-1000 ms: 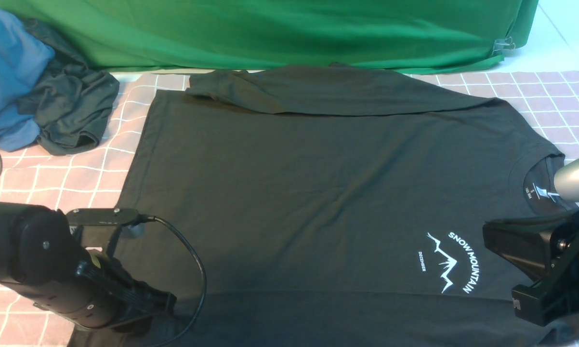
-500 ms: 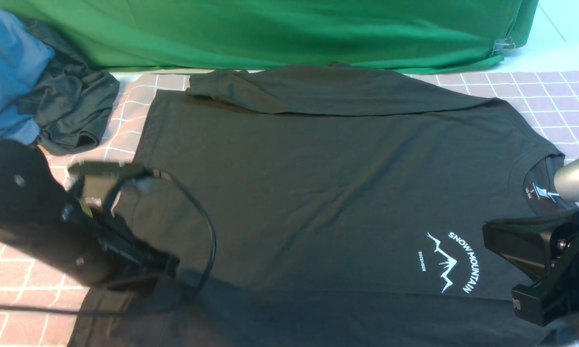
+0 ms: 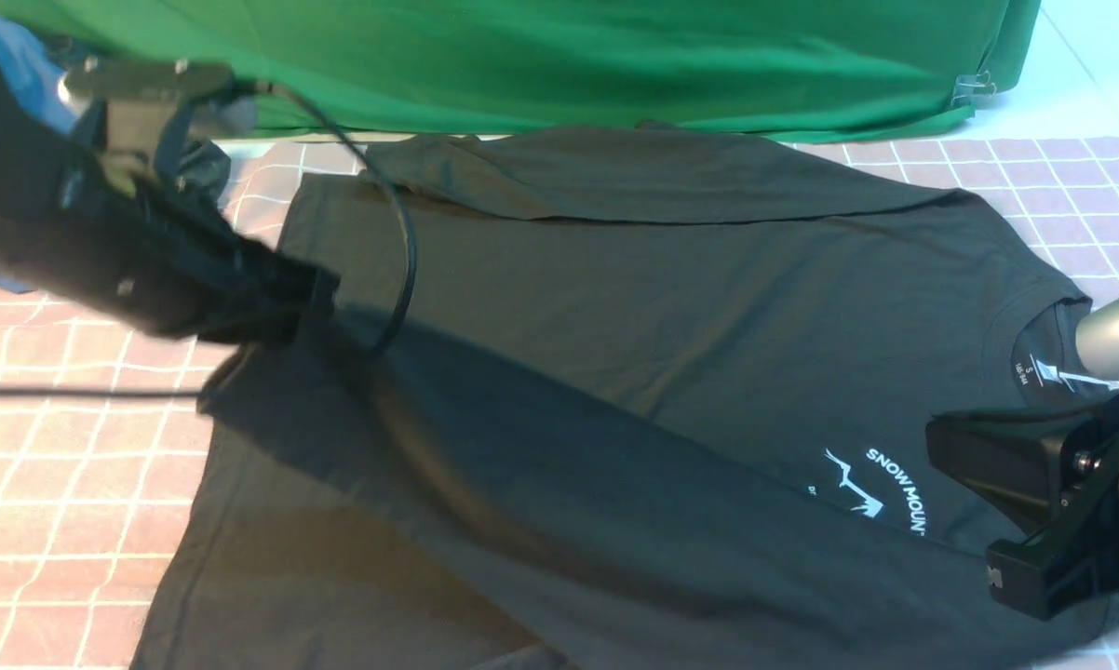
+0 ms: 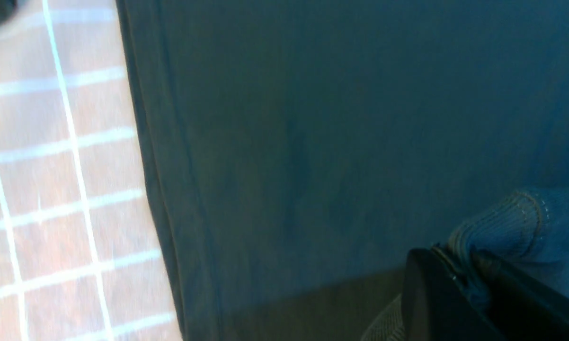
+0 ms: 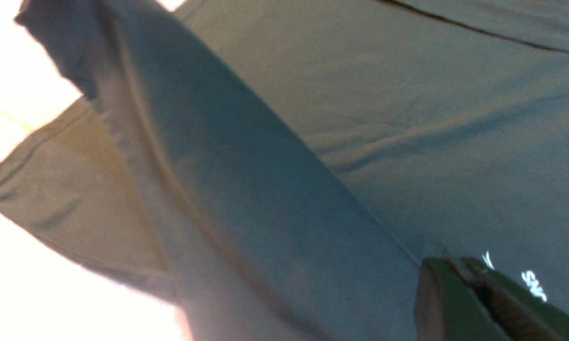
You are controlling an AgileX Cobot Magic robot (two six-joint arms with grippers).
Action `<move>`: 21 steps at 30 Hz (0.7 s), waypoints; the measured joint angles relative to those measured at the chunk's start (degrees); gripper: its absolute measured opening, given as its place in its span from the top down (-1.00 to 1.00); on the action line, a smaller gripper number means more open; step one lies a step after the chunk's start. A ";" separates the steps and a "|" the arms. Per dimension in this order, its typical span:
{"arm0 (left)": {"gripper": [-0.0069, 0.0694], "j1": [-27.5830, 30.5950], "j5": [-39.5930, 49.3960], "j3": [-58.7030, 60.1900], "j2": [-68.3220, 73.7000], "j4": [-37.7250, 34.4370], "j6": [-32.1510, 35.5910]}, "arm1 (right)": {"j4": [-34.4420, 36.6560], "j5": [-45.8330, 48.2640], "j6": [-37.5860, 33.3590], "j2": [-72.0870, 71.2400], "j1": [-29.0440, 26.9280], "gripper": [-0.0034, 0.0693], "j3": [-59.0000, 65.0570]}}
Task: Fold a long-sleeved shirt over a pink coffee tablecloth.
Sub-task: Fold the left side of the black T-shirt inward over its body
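Observation:
The long-sleeved shirt, black, lies spread on the pink coffee tablecloth, neck to the right. Its far sleeve lies folded across the back edge. My left gripper is shut on the near sleeve's ribbed cuff and holds it raised over the shirt's left part. The sleeve stretches from there to the lower right, covering part of the white print. My right gripper is shut at the sleeve's shoulder end, beside the print, pinching the fabric edge.
A green cloth hangs along the back. A blue garment and a dark garment lie at the back left, mostly behind my left arm. The arm's cable loops over the shirt.
My left gripper closed on the cuff at the near left, then rose and moved away from me, dragging the sleeve up across the shirt. The sleeve now hides part of the print. The right arm barely moved.

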 joint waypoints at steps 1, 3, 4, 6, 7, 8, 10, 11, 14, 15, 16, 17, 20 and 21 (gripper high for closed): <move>0.69 0.00 -0.06 -0.78 0.51 0.07 0.00 | 0.00 -0.39 0.00 0.00 0.00 0.80 0.00; 0.69 0.00 -0.25 -2.08 2.15 0.71 -0.02 | 0.00 -1.23 0.00 0.00 0.00 0.79 0.00; 0.69 0.00 -0.59 -2.72 3.13 1.45 -0.22 | 0.00 -1.62 0.00 0.00 0.00 0.79 0.00; 0.69 0.00 -1.86 -3.67 5.23 4.21 -1.82 | 0.00 -2.02 0.00 0.00 0.00 0.79 0.00; 0.69 0.00 -1.96 -3.75 5.63 4.71 -1.82 | 0.00 -2.02 0.00 0.00 0.00 0.79 0.00; 0.69 0.00 -2.75 -4.18 6.93 7.30 -4.04 | 0.05 -2.02 0.00 0.00 0.00 0.79 0.00; 0.69 0.00 -3.68 -4.66 8.90 9.50 -5.74 | 0.05 -2.06 0.00 0.00 0.00 0.79 0.00; 0.69 0.00 -4.24 -4.83 9.87 10.31 -6.18 | 0.05 -2.16 0.00 0.00 0.00 0.78 0.00; 0.69 0.00 -6.04 -4.96 12.61 11.94 -7.03 | 0.05 -2.20 0.00 0.00 0.00 0.78 0.00; 0.69 0.00 -6.78 -4.96 13.41 12.50 -7.54 | 0.05 -2.20 0.00 0.00 0.00 0.78 0.00; 0.69 0.00 -7.60 -4.96 14.61 13.04 -8.49 | 0.05 -2.20 0.00 0.00 0.00 0.78 0.00; 0.69 0.00 -8.24 -4.96 15.38 13.63 -9.13 | 0.05 -2.20 0.00 0.00 0.00 0.78 0.00; 0.69 0.00 -9.54 -4.96 17.64 15.00 -10.71 | 0.05 -2.20 0.00 0.00 0.00 0.78 0.00; 0.69 0.00 -9.92 -4.96 18.40 15.44 -11.34 | 0.05 -2.20 0.00 0.00 0.00 0.78 0.00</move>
